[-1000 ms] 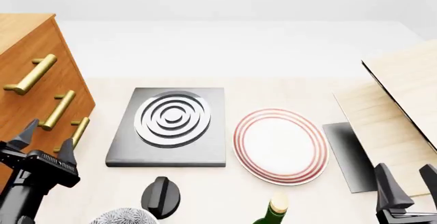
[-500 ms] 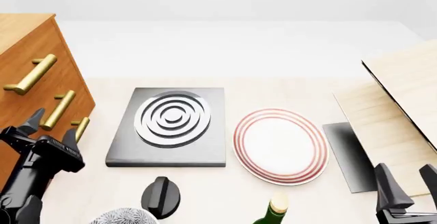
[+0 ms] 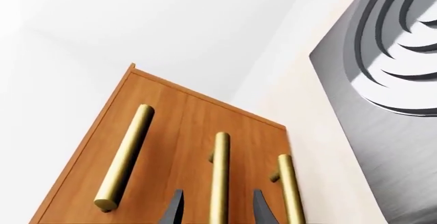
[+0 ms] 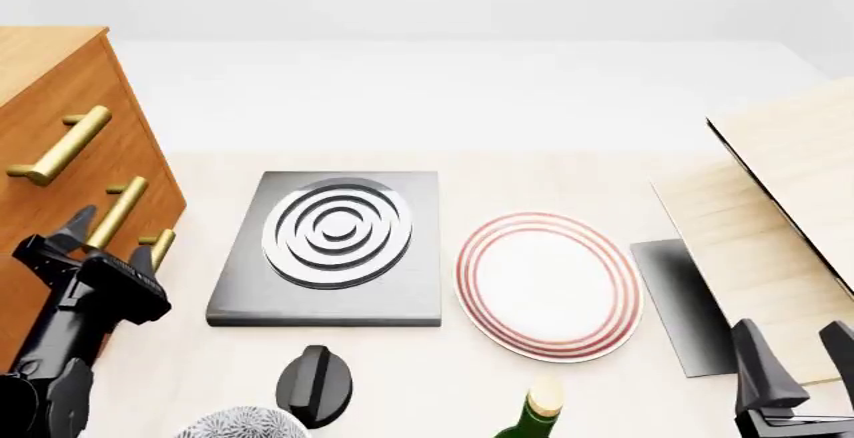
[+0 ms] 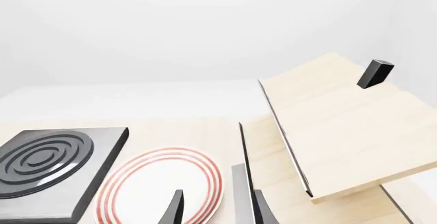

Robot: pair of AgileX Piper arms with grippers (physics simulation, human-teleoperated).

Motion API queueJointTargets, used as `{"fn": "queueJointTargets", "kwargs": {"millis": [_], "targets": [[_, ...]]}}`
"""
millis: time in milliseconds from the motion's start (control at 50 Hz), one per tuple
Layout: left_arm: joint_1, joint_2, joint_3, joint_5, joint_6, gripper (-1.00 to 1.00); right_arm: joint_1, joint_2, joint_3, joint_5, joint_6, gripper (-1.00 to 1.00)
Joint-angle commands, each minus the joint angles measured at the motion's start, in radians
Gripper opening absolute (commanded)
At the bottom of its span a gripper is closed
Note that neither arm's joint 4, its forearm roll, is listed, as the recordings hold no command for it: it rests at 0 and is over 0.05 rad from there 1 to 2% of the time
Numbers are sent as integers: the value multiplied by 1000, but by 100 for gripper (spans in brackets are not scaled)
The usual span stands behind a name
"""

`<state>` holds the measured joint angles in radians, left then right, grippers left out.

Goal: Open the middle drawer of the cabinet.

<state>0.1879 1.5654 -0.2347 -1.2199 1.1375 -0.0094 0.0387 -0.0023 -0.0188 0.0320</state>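
The cabinet [image 4: 54, 88] stands at the table's left edge, orange-brown with three brass bar handles. The middle drawer [image 4: 74, 198] sits flush with the fronts above and below it; its handle [image 4: 116, 210] is the second bar. My left gripper [image 4: 110, 240] is open, with its two fingers on either side of the near end of that handle. In the left wrist view the middle handle [image 3: 220, 178] runs between the fingertips [image 3: 173, 209] without visible contact. My right gripper [image 4: 798, 363] is open and empty at the front right; it also shows in the right wrist view [image 5: 218, 211].
A black square slab with white rings [image 4: 334, 243] lies beside the cabinet, and a red-rimmed plate [image 4: 547, 283] lies to its right. A black knob [image 4: 314, 383], a speckled bowl [image 4: 240, 426] and a green bottle [image 4: 534, 413] stand at the front edge. Pale wooden boards [image 4: 774, 208] and a dark grey sheet [image 4: 678, 303] are at the right.
My left gripper has moved forward and up toward the cabinet, until its fingers straddle the middle handle's near end. The right arm has not moved.
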Motion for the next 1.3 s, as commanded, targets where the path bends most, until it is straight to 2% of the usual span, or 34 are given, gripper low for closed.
{"fn": "queueJointTargets", "kwargs": {"millis": [20,320,340,660,800,880,900,940,980,1020,1300], "targets": [[25,16,-14,0,-6,100,0,0,0,0,0,100],[44,20,-10,0,-14,100,0,0,0,0,0,100],[48,23,-11,0,-18,-100,0,0,0,0,0,100],[39,65,-19,0,-2,-100,0,0,0,0,0,100],[34,81,-26,0,33,-100,0,1,0,0,0,100],[31,76,-26,0,65,-100,0,0,0,0,0,100],[28,70,-26,0,93,-100,0,0,0,0,0,100],[19,81,-24,0,95,-100,0,0,0,0,0,100],[12,49,-18,0,166,-100,0,0,0,0,0,100],[12,38,-15,0,187,-100,0,0,0,0,0,100],[-17,75,-40,0,271,-100,0,0,0,0,0,100]]}}
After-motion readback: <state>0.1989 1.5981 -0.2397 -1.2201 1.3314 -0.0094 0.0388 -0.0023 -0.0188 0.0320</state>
